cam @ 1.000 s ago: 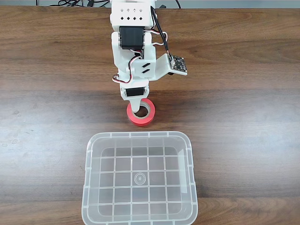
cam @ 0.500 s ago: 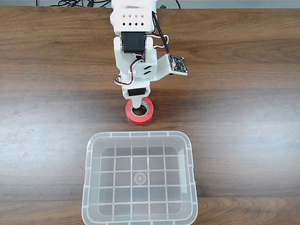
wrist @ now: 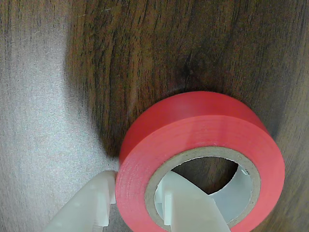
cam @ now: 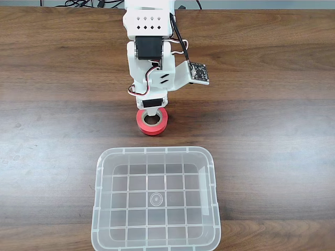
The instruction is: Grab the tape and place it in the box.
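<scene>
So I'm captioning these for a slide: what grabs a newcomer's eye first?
The bright red tape on the dark wooden table, just beyond the box's far rim in the fixed view. The white claw straddles the roll's wall, one finger inside the core, one outside. Next, the clear grid-bottomed box at the bottom of the fixed view.

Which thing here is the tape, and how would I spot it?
Start at the brown wooden table and follow the white arm down to its hand. The tape is the small red ring there, beige inside, far smaller than the clear box nearby.
</scene>
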You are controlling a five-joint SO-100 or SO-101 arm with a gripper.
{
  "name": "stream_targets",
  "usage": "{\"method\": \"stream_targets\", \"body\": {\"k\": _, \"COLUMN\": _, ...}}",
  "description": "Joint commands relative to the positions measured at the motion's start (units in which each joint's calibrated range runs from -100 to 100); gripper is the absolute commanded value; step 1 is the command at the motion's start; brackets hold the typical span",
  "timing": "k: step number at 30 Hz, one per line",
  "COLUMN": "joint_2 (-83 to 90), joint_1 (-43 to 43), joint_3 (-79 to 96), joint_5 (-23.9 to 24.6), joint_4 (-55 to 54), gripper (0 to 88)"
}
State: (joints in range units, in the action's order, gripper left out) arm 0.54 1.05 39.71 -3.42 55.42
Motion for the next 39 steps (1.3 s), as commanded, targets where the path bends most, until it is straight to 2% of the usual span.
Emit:
{"method": "stream_targets", "body": {"k": 1, "joint_2": 2.4, "joint_1": -0.9, "joint_3": -6.9, "joint_5": -0.1, "joint_4": 3.8, "gripper": 5.1}}
{"method": "stream_targets", "body": {"k": 11, "joint_2": 18.5, "joint_1": 1.1, "joint_3": -20.8, "joint_5": 0.0, "joint_4": 20.0, "gripper": 5.2}}
{"method": "stream_targets", "body": {"k": 20, "joint_2": 24.1, "joint_1": 1.9, "joint_3": -24.6, "joint_5": 0.3, "joint_4": 25.7, "gripper": 5.0}}
{"method": "stream_targets", "body": {"k": 27, "joint_2": 24.2, "joint_1": 1.9, "joint_3": -27.4, "joint_5": 0.4, "joint_4": 26.1, "gripper": 5.0}}
{"method": "stream_targets", "body": {"k": 33, "joint_2": 21.6, "joint_1": 1.9, "joint_3": -42.7, "joint_5": 1.3, "joint_4": 28.8, "gripper": 5.6}}
{"method": "stream_targets", "body": {"k": 39, "joint_2": 10.2, "joint_1": 1.9, "joint_3": -57.4, "joint_5": 1.4, "joint_4": 29.0, "gripper": 5.6}}
